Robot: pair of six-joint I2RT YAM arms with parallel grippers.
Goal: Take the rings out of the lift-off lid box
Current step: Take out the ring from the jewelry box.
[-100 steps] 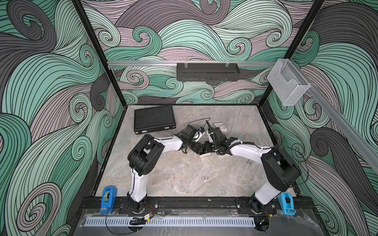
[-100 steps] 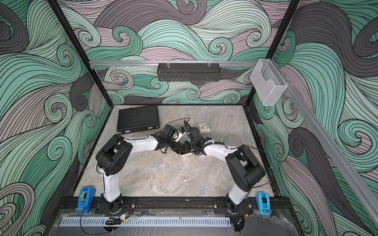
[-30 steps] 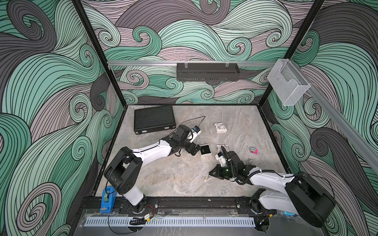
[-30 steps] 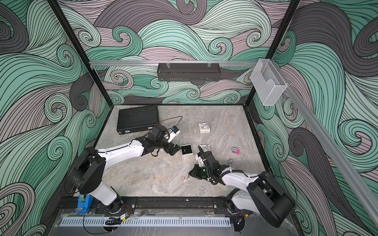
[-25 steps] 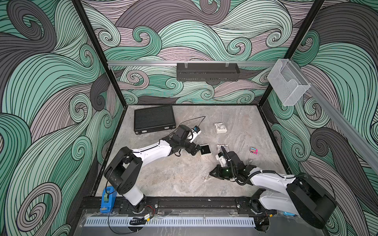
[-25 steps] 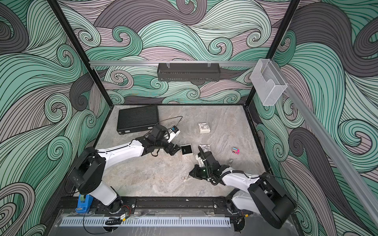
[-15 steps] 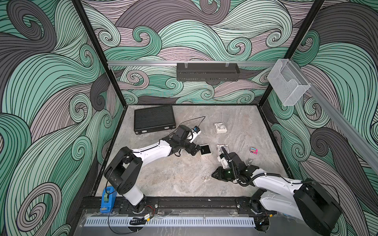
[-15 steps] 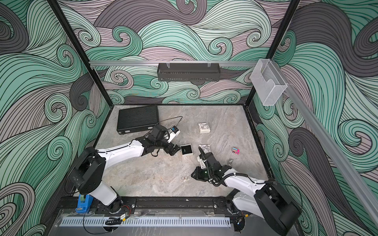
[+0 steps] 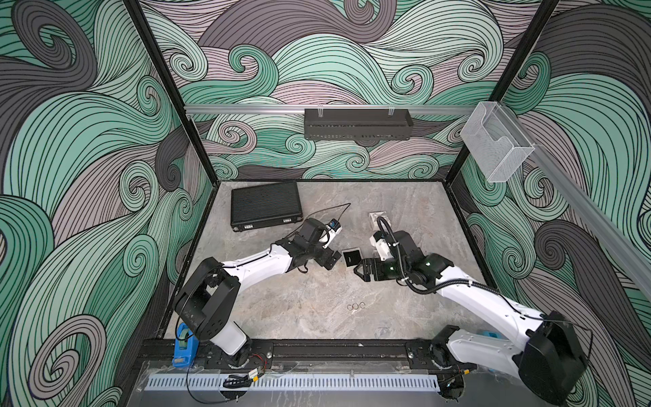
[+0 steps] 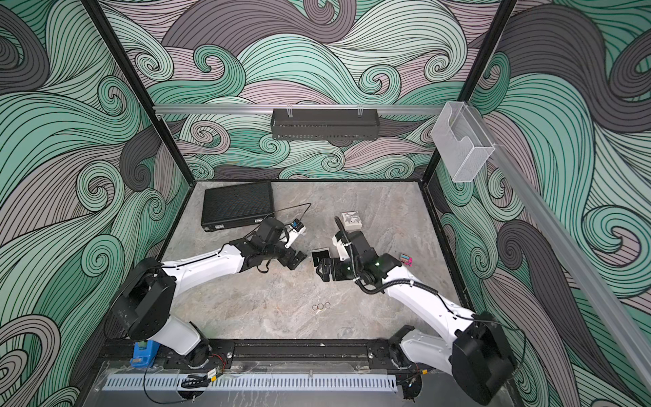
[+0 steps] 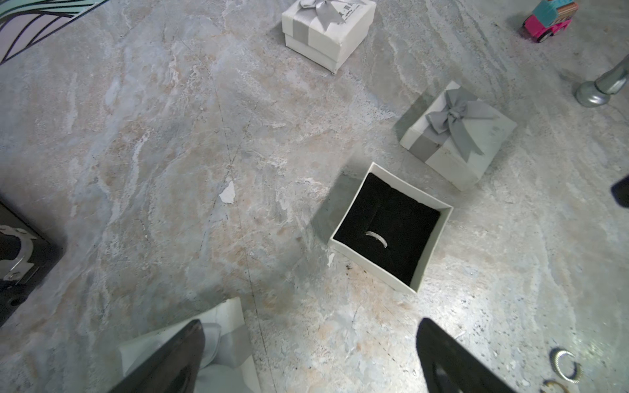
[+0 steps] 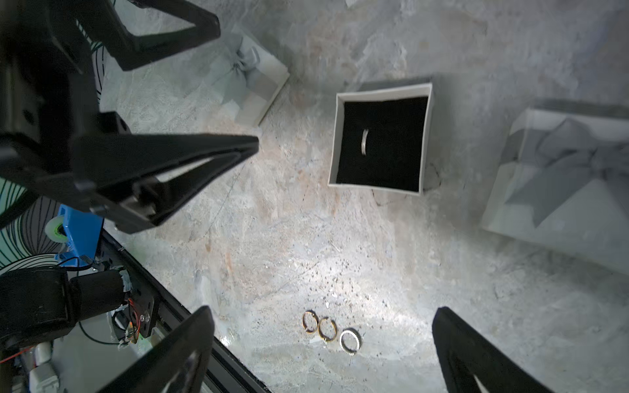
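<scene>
The open lift-off lid box (image 9: pixel 352 258) (image 10: pixel 320 259) sits mid-table, white with a black lining. One thin silvery ring (image 11: pixel 376 238) (image 12: pixel 365 141) stands in its slot. Three more rings (image 9: pixel 355 306) (image 10: pixel 320 306) (image 12: pixel 330 330) lie in a row on the stone surface nearer the front edge. My left gripper (image 9: pixel 329 262) (image 11: pixel 306 360) is open just left of the box, holding nothing. My right gripper (image 9: pixel 359 271) (image 12: pixel 323 357) is open too, hovering by the box's near right corner, above and apart from the loose rings.
A bowed white lid (image 11: pixel 456 136) lies right of the box, another (image 12: pixel 245 78) under my left gripper. A closed white gift box (image 9: pixel 377 218) stands further back, a black case (image 9: pixel 265 208) at the back left. A pink-and-teal item (image 10: pixel 405 260) sits to the right.
My right gripper has gone from shut to open, left a ring beside the other loose ones, and drawn back up toward the box. The left arm has moved up and sideways.
</scene>
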